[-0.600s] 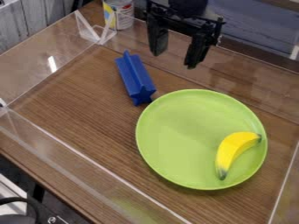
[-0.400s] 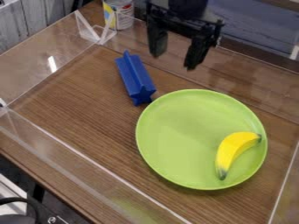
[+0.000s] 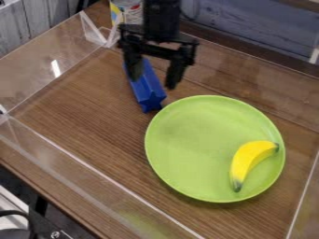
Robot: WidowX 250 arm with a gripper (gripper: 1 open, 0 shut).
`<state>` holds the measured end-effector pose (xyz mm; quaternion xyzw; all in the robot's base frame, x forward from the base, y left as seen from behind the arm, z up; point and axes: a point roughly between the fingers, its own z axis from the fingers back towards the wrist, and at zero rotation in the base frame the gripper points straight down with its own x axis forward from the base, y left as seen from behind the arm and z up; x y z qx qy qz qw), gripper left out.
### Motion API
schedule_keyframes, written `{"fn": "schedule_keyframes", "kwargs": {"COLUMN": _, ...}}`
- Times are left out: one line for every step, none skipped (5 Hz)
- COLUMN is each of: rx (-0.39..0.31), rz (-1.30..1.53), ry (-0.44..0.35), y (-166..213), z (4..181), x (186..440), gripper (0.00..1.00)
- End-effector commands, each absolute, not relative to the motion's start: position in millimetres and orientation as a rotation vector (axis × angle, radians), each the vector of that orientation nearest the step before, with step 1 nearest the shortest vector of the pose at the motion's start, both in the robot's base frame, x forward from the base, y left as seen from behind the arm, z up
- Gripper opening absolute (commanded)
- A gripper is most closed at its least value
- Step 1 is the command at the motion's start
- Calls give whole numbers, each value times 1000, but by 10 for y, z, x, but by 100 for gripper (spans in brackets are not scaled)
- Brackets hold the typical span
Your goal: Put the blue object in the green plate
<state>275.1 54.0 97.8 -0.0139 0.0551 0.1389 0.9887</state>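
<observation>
The blue object (image 3: 148, 93), a ridged royal-blue block, lies on the wooden tabletop just left of the green plate (image 3: 191, 149). My gripper (image 3: 153, 73) points down over the block's far end. It is open, with the left finger over the block and the right finger to the right of it. Whether the fingers touch the block I cannot tell. The far end of the block is partly hidden behind the fingers. The plate is large, round and lime green.
A yellow banana (image 3: 252, 163) lies on the right part of the plate. Clear acrylic walls (image 3: 50, 65) fence the wooden table. A yellow-and-white bottle (image 3: 121, 14) and a clear stand (image 3: 97, 33) stand at the back left.
The gripper has moved left and toward the front, from the back of the table to over the blue block, and has come lower. Its jaws have stayed open. The block and banana have not moved.
</observation>
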Motion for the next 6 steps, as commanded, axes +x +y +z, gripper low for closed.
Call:
{"fn": "schedule_keyframes", "kwargs": {"rx": -41, "rz": 379, "ry": 24, "y": 696, "z": 1101, "x": 2727, "gripper": 100}}
{"fn": "schedule_keyframes", "kwargs": {"rx": -96, "rz": 430, "ry": 0, "y": 733, "z": 1007, "x": 2749, "gripper": 100}}
{"fn": "schedule_keyframes", "kwargs": {"rx": -116, "rz": 441, "ry": -10, "y": 728, "z": 906, "x": 2802, "gripper": 100}}
{"fn": "schedule_keyframes", "kwargs": {"rx": -123, "rz": 444, "ry": -14, "y": 705, "z": 804, "x": 2851, "gripper": 100}}
{"fn": "schedule_keyframes", "kwargs": {"rx": -137, "rz": 449, "ry": -31, "y": 711, "z": 737, "x": 2922, "gripper": 100}}
{"fn": "schedule_keyframes", "kwargs": {"rx": -143, "rz": 484, "ry": -51, "y": 761, "z": 683, "x": 2998, "gripper": 100}}
